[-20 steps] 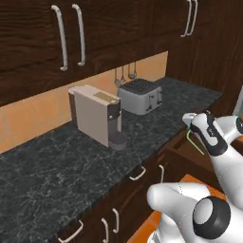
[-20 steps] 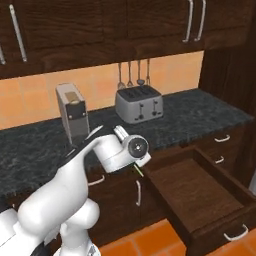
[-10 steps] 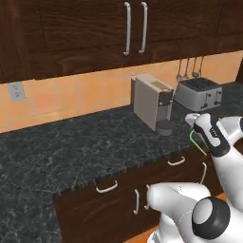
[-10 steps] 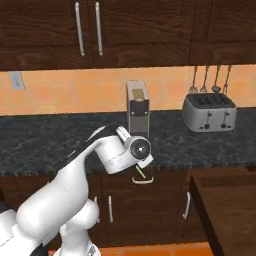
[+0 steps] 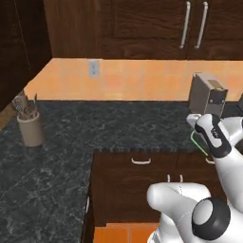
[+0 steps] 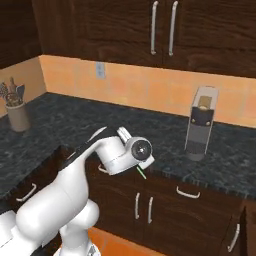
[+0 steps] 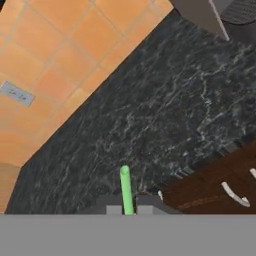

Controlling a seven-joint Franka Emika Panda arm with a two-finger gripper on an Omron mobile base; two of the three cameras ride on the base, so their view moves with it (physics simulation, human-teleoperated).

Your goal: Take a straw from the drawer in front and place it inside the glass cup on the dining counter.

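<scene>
The pincer (image 7: 129, 209) is clamped on the straw (image 7: 126, 189), a thin, smooth, bright green tube that stands up between the two small dark fingertips (image 7: 114, 206) in the hand view. From the left base view the straw (image 5: 197, 144) shows as a fine green curve just beside the glossy white wrist; from the right it (image 6: 141, 173) pokes out as a short green sliver under the rounded hand. Below lie dark brown wood-grain drawer fronts (image 5: 137, 182) with curved white bar handles. Beyond them spreads the black speckled granite bench (image 5: 95, 128), polished and veined with grey. Farther back on it stand a boxy beige coffee machine (image 6: 201, 123) and a cylindrical stone-coloured utensil crock (image 5: 30, 129). Behind rise the matte orange tiled wall (image 6: 135, 87) with a grey outlet (image 5: 93, 69), then dark wooden cupboards (image 6: 165, 27).
</scene>
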